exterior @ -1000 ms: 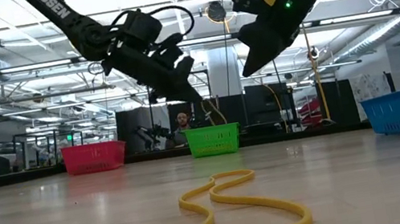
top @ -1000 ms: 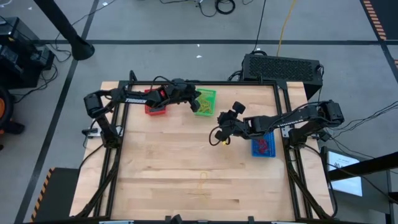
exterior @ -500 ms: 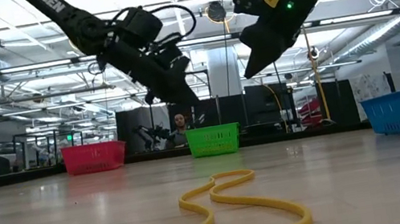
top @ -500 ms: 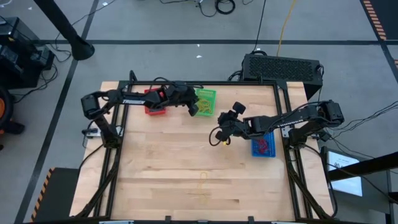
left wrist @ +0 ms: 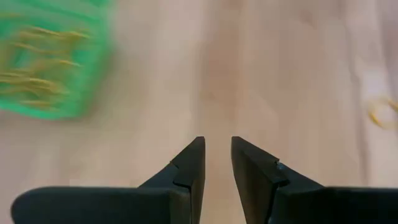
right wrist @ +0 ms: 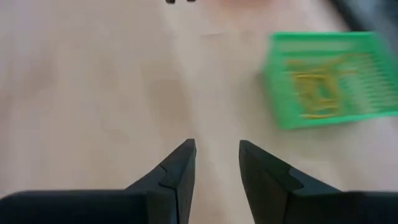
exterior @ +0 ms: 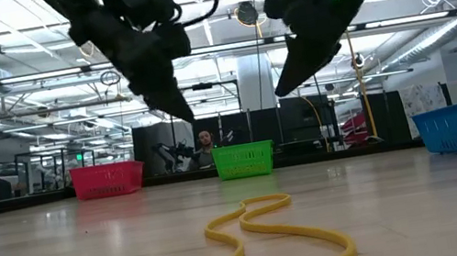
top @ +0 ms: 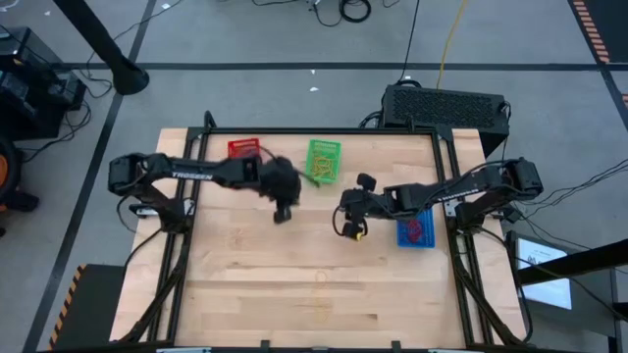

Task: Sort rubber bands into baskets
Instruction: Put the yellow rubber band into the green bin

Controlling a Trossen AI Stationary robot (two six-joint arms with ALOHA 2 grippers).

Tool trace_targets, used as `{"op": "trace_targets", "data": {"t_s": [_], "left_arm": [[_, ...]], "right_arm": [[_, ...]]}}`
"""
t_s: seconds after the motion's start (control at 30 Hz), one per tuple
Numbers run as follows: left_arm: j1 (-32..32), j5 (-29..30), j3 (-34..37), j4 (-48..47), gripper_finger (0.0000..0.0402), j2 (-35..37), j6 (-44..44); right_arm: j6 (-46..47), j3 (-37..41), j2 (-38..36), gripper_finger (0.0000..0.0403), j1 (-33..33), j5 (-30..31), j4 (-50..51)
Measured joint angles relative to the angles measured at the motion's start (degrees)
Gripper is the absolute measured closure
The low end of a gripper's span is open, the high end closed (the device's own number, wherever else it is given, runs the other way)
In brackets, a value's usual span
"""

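A yellow rubber band (exterior: 275,236) lies flat on the wooden table near its near edge, and shows faintly in the high view (top: 319,282). The red basket (top: 243,149) and the green basket (top: 323,160) stand at the far edge. The blue basket (top: 415,230) stands at the right. The green basket holds yellow bands (right wrist: 314,84). My left gripper (top: 283,211) hangs open and empty over bare table, on the near side of the green basket. My right gripper (top: 348,227) hangs open and empty left of the blue basket.
A big black box (top: 446,106) sits beyond the table's far right corner. The left wrist view shows the same yellow band (left wrist: 385,115) on the wood. Bare tabletop (top: 255,265) lies between the grippers and the near edge. A person (exterior: 206,141) shows in the room beyond.
My left gripper has moved from above the green basket toward the table's near edge, out over bare wood. My right gripper has shifted a little toward the near edge. The yellow band on the table has not moved.
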State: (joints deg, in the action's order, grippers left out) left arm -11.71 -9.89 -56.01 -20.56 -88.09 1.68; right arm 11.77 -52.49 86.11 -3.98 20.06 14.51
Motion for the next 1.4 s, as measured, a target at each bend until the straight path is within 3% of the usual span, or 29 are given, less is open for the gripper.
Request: {"op": "trace_targets", "data": {"t_s": [0.13,0.3,0.53,0.77,0.9,1.03,1.2,1.4], "left_arm": [[7.5,-0.18,2.88,1.61,0.0317,-0.31,0.17],[16.69,0.28,7.16,11.81,0.0317,-0.79,0.17],[27.56,3.61,9.68,28.3,0.0317,-4.47,0.84],[34.94,6.05,7.82,34.41,0.0317,-10.36,18.23],[35.84,10.85,4.2,36.29,0.0317,-14.77,20.2],[34.16,7.44,-1.43,33.52,0.0317,-20.14,20.29],[31.23,0.79,-9.34,21.41,0.0317,-26.44,21.44],[28.81,-0.13,-14.01,13.82,0.0317,-28.11,23.54]], "right_arm": [[2.31,0.0,0.0,0.0287,-1.69,-6.43,0.11],[4.01,0.0,0.0,0.0287,-5.9,-12.4,0.57],[3.97,0.0,0.0,0.0287,-11.92,-14.46,0.25],[3.91,0.0,0.0,0.0287,-13.45,-14.3,-0.22],[4.0,0.0,0.0,0.0287,-13.35,-14.15,-0.48],[3.69,0.0,0.0,0.0287,-13.35,-14.15,-0.76],[3.63,0.0,0.0,0.0287,-13.37,-14.15,-0.81],[2.88,-0.04,0.0,0.0287,-13.37,-14.13,-0.19]]}}
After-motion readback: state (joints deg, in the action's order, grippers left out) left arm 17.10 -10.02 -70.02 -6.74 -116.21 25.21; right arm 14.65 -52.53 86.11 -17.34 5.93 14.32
